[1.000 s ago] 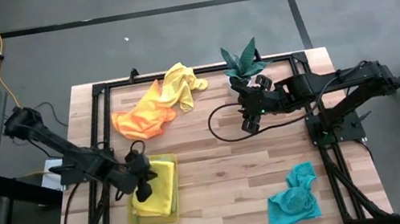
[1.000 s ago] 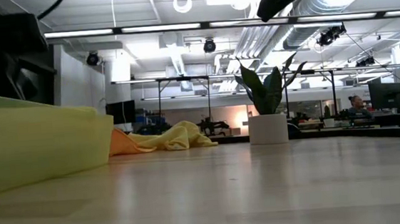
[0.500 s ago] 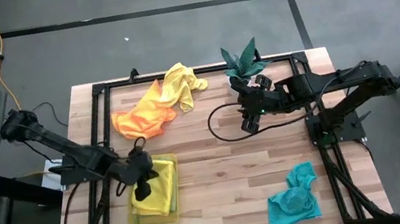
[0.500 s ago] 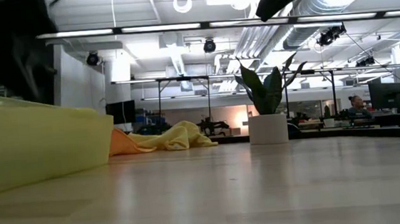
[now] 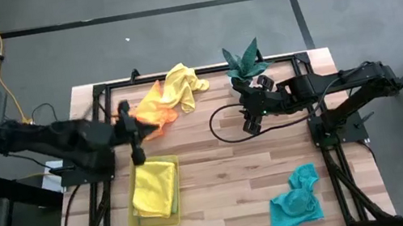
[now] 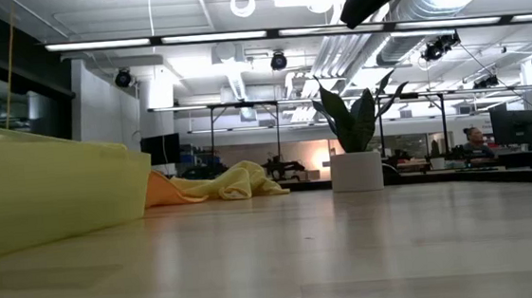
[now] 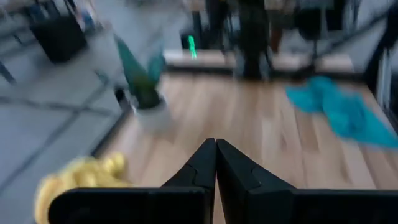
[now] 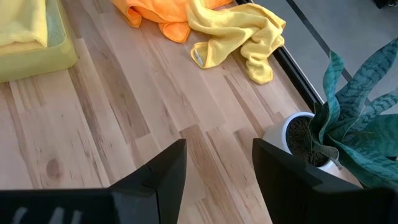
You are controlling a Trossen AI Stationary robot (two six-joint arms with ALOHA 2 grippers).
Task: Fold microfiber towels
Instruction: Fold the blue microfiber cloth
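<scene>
A folded yellow towel (image 5: 154, 188) lies flat in the translucent yellow tray (image 5: 132, 220) at the near left. A crumpled orange towel (image 5: 147, 122) and a crumpled yellow towel (image 5: 181, 87) lie side by side at the far edge. A teal towel (image 5: 297, 200) lies bunched at the near right. My left gripper (image 7: 216, 155) is shut and holds nothing. It hovers high between the tray and the orange towel (image 5: 139, 133), pointing across the table. My right gripper (image 8: 217, 168) hangs open above the table's middle (image 5: 251, 125), touching nothing.
A potted plant (image 5: 246, 63) in a white pot (image 8: 298, 140) stands at the far edge, close to my right gripper. A black cable (image 5: 221, 130) loops over the table's middle. Bare wood lies between the tray and the teal towel.
My left gripper has risen off the folded yellow towel in the tray and swung toward the table's far edge. It has tipped up and rolled, so it now points across the table, and it has stayed shut. The towel has stayed in the tray.
</scene>
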